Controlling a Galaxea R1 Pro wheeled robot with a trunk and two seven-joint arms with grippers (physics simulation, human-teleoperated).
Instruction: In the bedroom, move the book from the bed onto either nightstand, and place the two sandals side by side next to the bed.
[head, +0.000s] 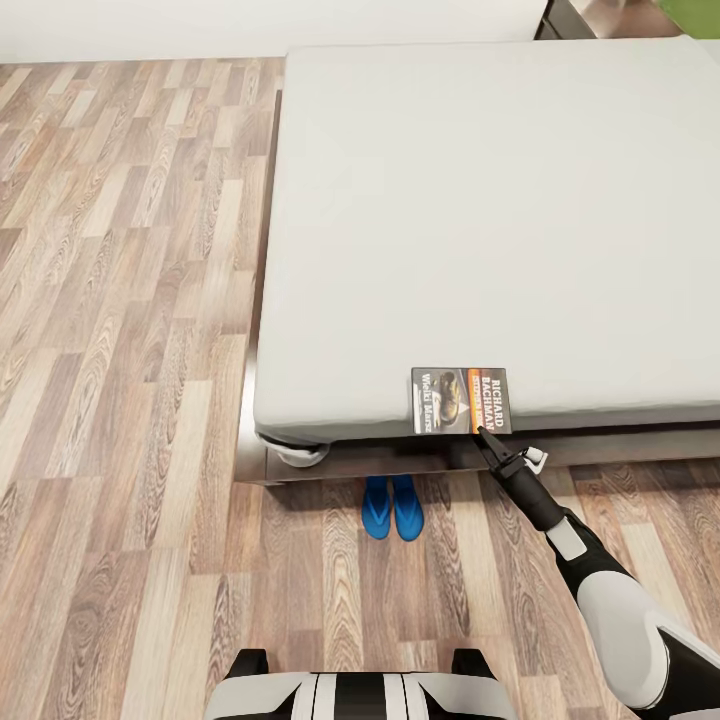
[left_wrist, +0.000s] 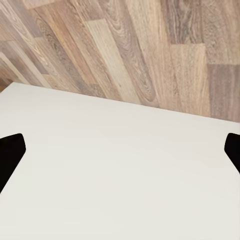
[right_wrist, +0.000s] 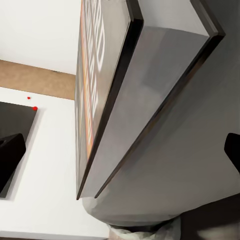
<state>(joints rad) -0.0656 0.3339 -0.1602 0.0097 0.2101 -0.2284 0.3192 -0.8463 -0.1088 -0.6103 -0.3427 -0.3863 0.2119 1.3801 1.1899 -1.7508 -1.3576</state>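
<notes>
At bed's (head: 480, 200) near edge the book (head: 461, 400) lay, not yet moved. Right end effector (head: 481, 434) open, w/ tips right by it. Both sandals (head: 392, 507) already paired beside bed; left end effector (left_wrist: 120, 150) open too.

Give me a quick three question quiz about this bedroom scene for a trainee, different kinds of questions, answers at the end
1. True or false: the book lies at the mattress edge of the bed.
2. Where are the sandals? A) on the mattress B) side by side on the floor beside the bed frame C) far apart
3. Which gripper is nearest the book?

Key: 1 true. 2 B. 3 the right gripper, just below the book's corner; both grippers' fingers look spread.
</notes>
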